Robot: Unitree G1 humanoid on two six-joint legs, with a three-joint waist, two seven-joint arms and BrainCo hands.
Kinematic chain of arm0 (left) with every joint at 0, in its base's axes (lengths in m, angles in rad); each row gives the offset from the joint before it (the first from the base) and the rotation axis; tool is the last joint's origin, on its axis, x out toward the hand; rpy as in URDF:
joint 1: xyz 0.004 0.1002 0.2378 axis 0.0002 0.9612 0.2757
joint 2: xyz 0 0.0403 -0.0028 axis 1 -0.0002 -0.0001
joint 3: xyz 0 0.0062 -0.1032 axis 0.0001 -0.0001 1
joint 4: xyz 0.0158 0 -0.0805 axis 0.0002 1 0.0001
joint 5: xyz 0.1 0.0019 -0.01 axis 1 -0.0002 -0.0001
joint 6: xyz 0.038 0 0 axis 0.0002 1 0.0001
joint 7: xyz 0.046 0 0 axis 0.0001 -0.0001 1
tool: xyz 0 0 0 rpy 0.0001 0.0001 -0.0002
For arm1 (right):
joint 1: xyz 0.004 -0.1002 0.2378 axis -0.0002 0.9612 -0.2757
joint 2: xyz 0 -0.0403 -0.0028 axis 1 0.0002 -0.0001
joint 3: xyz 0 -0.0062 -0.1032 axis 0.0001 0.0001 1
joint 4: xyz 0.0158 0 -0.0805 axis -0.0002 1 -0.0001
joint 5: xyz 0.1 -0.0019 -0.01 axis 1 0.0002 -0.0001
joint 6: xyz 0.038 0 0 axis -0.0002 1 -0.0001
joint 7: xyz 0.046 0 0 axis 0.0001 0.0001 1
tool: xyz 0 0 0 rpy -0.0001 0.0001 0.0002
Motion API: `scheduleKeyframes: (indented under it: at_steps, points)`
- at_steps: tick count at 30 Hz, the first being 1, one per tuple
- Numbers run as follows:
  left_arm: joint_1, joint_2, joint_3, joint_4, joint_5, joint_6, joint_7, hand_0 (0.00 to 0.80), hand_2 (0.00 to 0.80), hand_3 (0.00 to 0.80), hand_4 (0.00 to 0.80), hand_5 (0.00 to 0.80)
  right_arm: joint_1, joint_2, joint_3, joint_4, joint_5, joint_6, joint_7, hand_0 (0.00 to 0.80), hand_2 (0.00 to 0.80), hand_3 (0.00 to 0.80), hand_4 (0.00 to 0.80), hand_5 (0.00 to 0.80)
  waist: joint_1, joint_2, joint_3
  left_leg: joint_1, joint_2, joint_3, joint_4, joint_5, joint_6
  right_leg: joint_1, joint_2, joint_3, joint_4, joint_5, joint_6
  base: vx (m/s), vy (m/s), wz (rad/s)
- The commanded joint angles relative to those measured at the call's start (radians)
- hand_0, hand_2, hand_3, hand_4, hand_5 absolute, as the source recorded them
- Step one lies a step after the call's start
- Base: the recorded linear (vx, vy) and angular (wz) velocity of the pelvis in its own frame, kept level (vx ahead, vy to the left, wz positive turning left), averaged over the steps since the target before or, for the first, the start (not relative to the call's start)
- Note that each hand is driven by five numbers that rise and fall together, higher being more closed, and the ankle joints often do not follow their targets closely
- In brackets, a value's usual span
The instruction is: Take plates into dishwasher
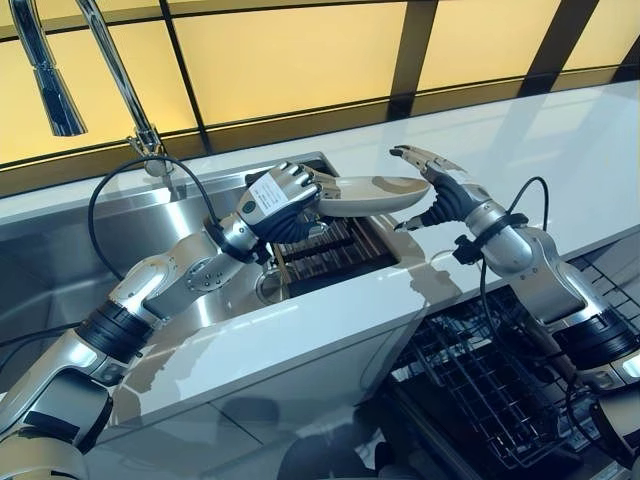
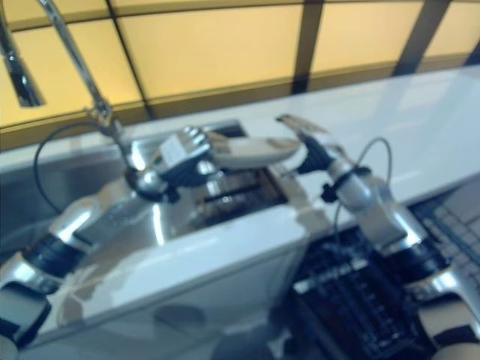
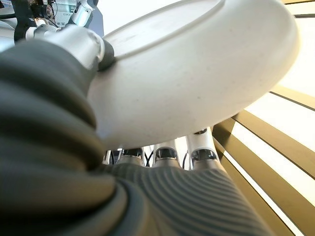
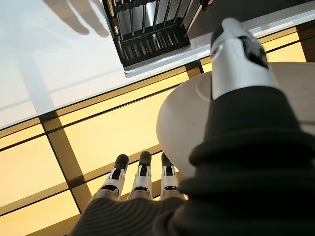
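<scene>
Amber wall panels with dark frames run behind the white table [image 1: 560,140], and a steel sink [image 1: 60,260] is sunk into it. From the left eye, the left hand [image 1: 283,203] sits above the sink's dark drain rack [image 1: 335,255], fingers curled round the rim of the pale plate [image 1: 375,193], which lies nearly level over the rack. At the plate's far edge the right hand [image 1: 437,187] is spread, fingers straight above the rim and thumb below, not clamped. Beside the sink, below the table's front edge, the dishwasher rack [image 1: 480,390] stands pulled out, dark wire. A tall faucet [image 1: 125,90] rises behind the sink.

Right eye: same scene, plate [image 2: 251,152] between both hands over the sink.

Left wrist: the plate's underside [image 3: 197,83] fills the view, thumb pressed beneath, fingers [image 3: 203,153] over the top.

Right wrist: fingers [image 4: 142,174] straight, the plate's edge [image 4: 182,118] beside the thumb.
</scene>
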Motion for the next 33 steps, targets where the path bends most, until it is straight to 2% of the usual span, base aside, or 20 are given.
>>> scheduleKeyframes:
  at_steps: [1, 2, 3, 4, 29, 30, 31, 32, 33]
  points:
    - [-0.128, -0.023, 0.008, -0.035, -0.046, 0.006, 0.039, 0.8, 0.8, 0.8, 0.8, 0.8, -0.127, 0.028, 0.06, -0.059, 0.018, -0.014, -0.003, 0.301, 0.301, 0.301, 0.301, 0.301, -0.002, -0.037, -0.024, 0.001, -0.004, -0.042, -0.002, 0.002, 0.056, 0.107, -0.071, -0.019, 0.004, -0.073, 0.071, 0.0, 0.0, 0.0]
    - [-0.126, -0.023, 0.008, -0.033, -0.043, 0.004, 0.04, 0.8, 0.8, 0.8, 0.8, 0.8, -0.128, 0.028, 0.063, -0.061, 0.012, -0.016, -0.003, 0.64, 0.64, 0.64, 0.64, 0.64, -0.002, -0.037, -0.023, 0.001, -0.005, -0.042, -0.002, 0.002, 0.056, 0.107, -0.071, -0.018, 0.004, -0.073, 0.071, 0.0, 0.0, 0.0]
    - [-0.125, -0.023, 0.009, -0.034, -0.043, 0.004, 0.04, 0.8, 0.8, 0.8, 0.8, 0.8, -0.128, 0.028, 0.063, -0.063, 0.009, -0.015, -0.003, 0.74, 0.74, 0.74, 0.74, 0.74, -0.002, -0.037, -0.023, 0.001, -0.005, -0.042, -0.002, 0.002, 0.056, 0.107, -0.071, -0.018, 0.004, -0.072, 0.071, 0.0, 0.0, 0.0]
    - [-0.125, -0.024, 0.011, -0.037, -0.043, 0.007, 0.036, 0.8, 0.8, 0.8, 0.8, 0.8, -0.128, 0.027, 0.065, -0.065, 0.009, -0.014, 0.002, 0.8, 0.8, 0.8, 0.8, 0.8, -0.002, -0.038, -0.024, 0.0, -0.005, -0.041, -0.002, 0.002, 0.055, 0.107, -0.071, -0.018, 0.004, -0.073, 0.072, 0.0, 0.0, 0.0]
    - [-0.124, -0.014, 0.007, -0.029, -0.033, 0.007, 0.041, 0.791, 0.791, 0.791, 0.791, 0.791, -0.137, 0.006, 0.068, -0.051, 0.022, -0.022, 0.0, 0.8, 0.8, 0.8, 0.8, 0.8, -0.001, -0.04, -0.026, 0.0, -0.003, -0.042, -0.002, 0.003, 0.055, 0.106, -0.072, -0.021, 0.004, -0.071, 0.072, 0.0, 0.0, 0.0]
    - [-0.125, -0.011, 0.006, -0.029, -0.033, 0.008, 0.043, 0.524, 0.524, 0.524, 0.524, 0.524, -0.135, 0.005, 0.065, -0.05, 0.025, -0.022, 0.0, 0.8, 0.8, 0.8, 0.8, 0.8, -0.001, -0.04, -0.027, 0.0, -0.004, -0.043, -0.002, 0.003, 0.055, 0.106, -0.072, -0.02, 0.004, -0.071, 0.072, 0.0, 0.0, 0.0]
    - [-0.126, -0.012, 0.004, -0.027, -0.032, 0.007, 0.044, 0.439, 0.439, 0.439, 0.439, 0.439, -0.136, 0.005, 0.064, -0.047, 0.027, -0.023, -0.003, 0.8, 0.8, 0.8, 0.8, 0.8, -0.002, -0.04, -0.026, 0.0, -0.004, -0.043, -0.002, 0.003, 0.055, 0.106, -0.071, -0.02, 0.004, -0.071, 0.072, 0.0, 0.0, 0.0]
    - [-0.123, -0.015, 0.007, -0.02, -0.026, 0.002, 0.042, 0.204, 0.204, 0.204, 0.204, 0.204, -0.135, 0.004, 0.06, -0.043, 0.029, -0.024, -0.004, 0.8, 0.8, 0.8, 0.8, 0.8, -0.001, -0.04, -0.026, 0.0, -0.004, -0.042, -0.002, 0.002, 0.056, 0.106, -0.071, -0.02, 0.004, -0.071, 0.072, 0.0, 0.0, 0.0]
    - [-0.122, -0.017, 0.006, -0.019, -0.022, 0.0, 0.047, 0.176, 0.176, 0.176, 0.176, 0.176, -0.134, 0.005, 0.059, -0.04, 0.029, -0.025, -0.005, 0.8, 0.8, 0.8, 0.8, 0.8, -0.001, -0.039, -0.026, 0.0, -0.004, -0.043, -0.002, 0.002, 0.056, 0.106, -0.071, -0.02, 0.004, -0.071, 0.072, 0.0, 0.0, 0.0]
